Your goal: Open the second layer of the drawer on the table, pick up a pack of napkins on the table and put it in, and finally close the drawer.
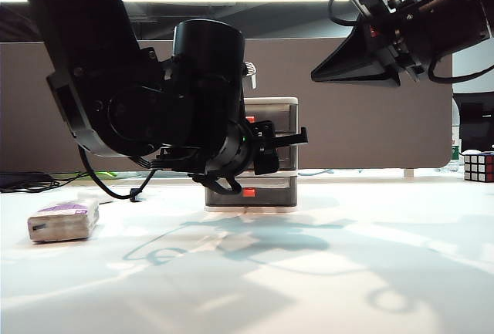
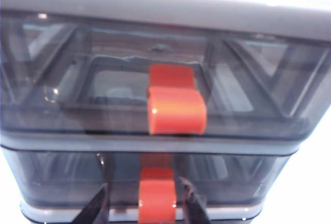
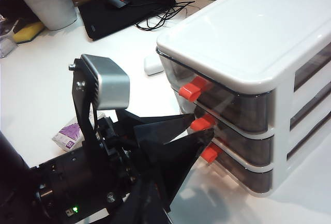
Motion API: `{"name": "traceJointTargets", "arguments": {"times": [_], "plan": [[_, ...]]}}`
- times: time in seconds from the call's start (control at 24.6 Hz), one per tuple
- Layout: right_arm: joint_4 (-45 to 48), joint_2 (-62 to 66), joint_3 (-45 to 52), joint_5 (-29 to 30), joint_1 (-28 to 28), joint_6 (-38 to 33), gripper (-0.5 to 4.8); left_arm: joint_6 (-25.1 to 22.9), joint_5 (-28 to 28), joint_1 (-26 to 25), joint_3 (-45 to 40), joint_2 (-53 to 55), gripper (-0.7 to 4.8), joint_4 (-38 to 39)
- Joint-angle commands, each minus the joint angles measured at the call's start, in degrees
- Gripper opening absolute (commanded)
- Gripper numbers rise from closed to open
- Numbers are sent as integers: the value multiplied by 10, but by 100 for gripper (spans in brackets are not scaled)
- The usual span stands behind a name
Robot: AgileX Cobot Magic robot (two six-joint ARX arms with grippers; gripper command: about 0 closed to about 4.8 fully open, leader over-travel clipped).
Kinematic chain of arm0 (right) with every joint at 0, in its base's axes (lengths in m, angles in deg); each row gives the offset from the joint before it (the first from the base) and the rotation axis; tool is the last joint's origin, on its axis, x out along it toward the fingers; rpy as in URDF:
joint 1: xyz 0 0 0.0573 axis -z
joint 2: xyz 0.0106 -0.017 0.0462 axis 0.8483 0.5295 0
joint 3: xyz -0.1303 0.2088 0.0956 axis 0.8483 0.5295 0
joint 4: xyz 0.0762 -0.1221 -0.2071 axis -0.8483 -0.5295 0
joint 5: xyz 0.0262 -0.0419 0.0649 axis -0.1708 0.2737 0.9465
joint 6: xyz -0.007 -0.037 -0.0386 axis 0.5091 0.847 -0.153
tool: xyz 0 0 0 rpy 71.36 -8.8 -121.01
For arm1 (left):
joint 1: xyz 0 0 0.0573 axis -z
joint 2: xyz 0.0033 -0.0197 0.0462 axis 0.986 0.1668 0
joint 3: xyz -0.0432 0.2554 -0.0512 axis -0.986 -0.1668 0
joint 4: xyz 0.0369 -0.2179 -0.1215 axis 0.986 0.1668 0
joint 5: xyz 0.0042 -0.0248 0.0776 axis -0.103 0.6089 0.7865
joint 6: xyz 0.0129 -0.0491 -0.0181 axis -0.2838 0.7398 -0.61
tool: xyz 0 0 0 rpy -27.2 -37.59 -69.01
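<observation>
The drawer point(image 1: 270, 118) is a white three-tier cabinet with smoky trays, standing mid-table. My left gripper point(image 2: 143, 183) is at its front. Its dark fingers point(image 2: 93, 208) stand on either side of the red-orange tab point(image 2: 156, 198) of the second layer point(image 2: 62, 180), with a small gap on each side, so it is open. The right wrist view shows the same: the left gripper point(image 3: 201, 127) flanks the middle tab. The pack of napkins point(image 1: 63, 220), beige with a purple top, lies on the table point(image 1: 324, 272) at the left. My right gripper point(image 1: 356, 58) hangs high at the right, and its jaws are shut.
A Rubik's cube point(image 1: 478, 166) sits at the far right edge. Left of the cabinet lie a small white rounded case point(image 3: 153, 64), a black bag with a mouse point(image 3: 129, 1) and cables, and a potted plant point(image 3: 49, 4). A brown partition point(image 1: 370, 133) backs the table.
</observation>
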State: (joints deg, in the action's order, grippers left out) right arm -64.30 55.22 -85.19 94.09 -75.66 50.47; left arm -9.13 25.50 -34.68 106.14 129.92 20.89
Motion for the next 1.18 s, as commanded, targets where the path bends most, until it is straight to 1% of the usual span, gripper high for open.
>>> {"name": "traceJointTargets", "arguments": {"times": [0.04,0.16,0.24,0.28,0.57,0.77,0.89,0.94,0.98,1.02,1.1,1.18], "plan": [[8,-2,-3,1,0,2,-5,-3,-13,-1,4,-1,176,-8],[8,-2,-3,1,0,2,-5,-3,-13,-1,4,-1,167,-8],[8,-2,-3,1,0,2,-5,-3,-13,-1,4,-1,118,-8],[7,-2,-3,1,0,2,-5,-3,-13,-1,4,-1,107,-8],[7,-2,-3,1,0,2,-5,-3,-13,-1,4,-1,104,-7],[8,-2,-3,1,0,2,-5,-3,-13,-1,4,-1,17,-7],[9,-2,-3,0,0,2,-5,-3,-13,-1,4,-1,16,-7],[12,-2,-3,-10,0,5,-5,-3,-13,-1,4,-1,15,-7],[16,-1,-3,-16,0,15,-5,-3,-13,-1,4,-1,11,-7],[37,7,-4,-24,0,16,-5,-3,-13,-1,4,-1,-6,-7],[51,41,-25,-23,0,16,-4,-1,-13,-1,4,-1,-6,-7],[50,89,-60,2,0,16,-5,-1,-13,-1,4,-1,-6,-7]]}}
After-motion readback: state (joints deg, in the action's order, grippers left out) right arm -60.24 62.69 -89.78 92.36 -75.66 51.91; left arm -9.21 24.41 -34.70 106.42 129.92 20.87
